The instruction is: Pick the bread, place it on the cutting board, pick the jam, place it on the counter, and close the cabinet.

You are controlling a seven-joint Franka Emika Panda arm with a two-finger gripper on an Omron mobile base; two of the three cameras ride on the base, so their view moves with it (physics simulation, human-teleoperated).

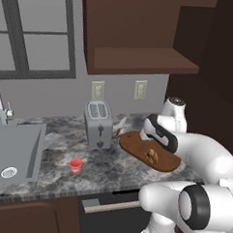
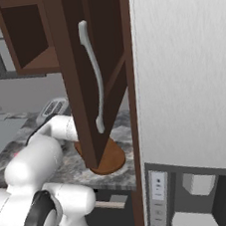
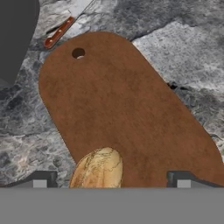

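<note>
The bread (image 1: 151, 155) sits on the board (image 1: 136, 144), toward its near end, so that part looks done. Jam (image 1: 75, 165) stands on the worktop (image 1: 54, 144) at about 8 o'clock from the toaster (image 1: 98, 124), well apart from the board. The cabinet (image 2: 80, 79) door hangs open. To finish this step well, I'd lift the tool (image 3: 109, 177) straight up and clear of the bread without nudging it, then turn to the door. The tool is spread wide, released, gripping nothing; the bread lies between its tips
</note>
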